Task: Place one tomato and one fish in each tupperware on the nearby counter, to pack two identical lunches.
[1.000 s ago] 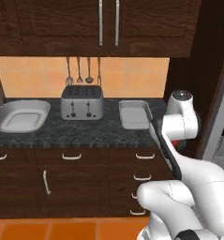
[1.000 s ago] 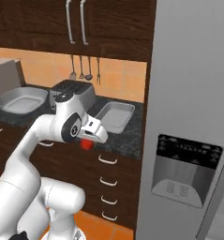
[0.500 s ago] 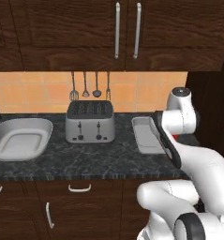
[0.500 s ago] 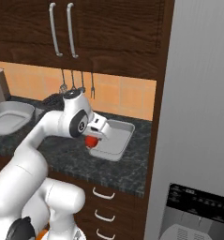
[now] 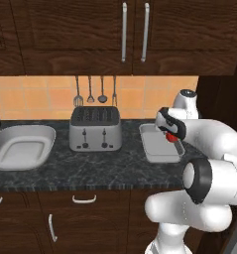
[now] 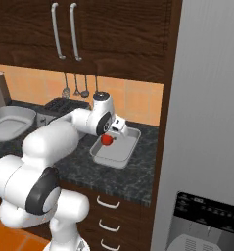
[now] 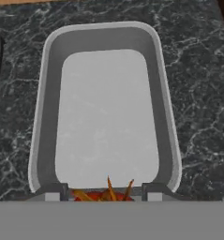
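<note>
Hand view: gripper (image 7: 104, 196) is clamping a red tomato (image 7: 102, 194) directly above the near end of a grey tub (image 7: 44, 140), its bare floor showing. Farther along the counter (image 5: 115, 171), a toaster (image 5: 95, 128) is standing, then another tub (image 5: 21, 148), holding nothing visible.

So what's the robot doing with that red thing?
The robot's white arm is holding a small red tomato in its fingers, right above a grey tupperware on the speckled counter. That tupperware has nothing in it yet. Another tupperware sits further left, past the toaster, and it looks bare too. No fish can be seen. It looks like the tomato is about to go in.
</note>
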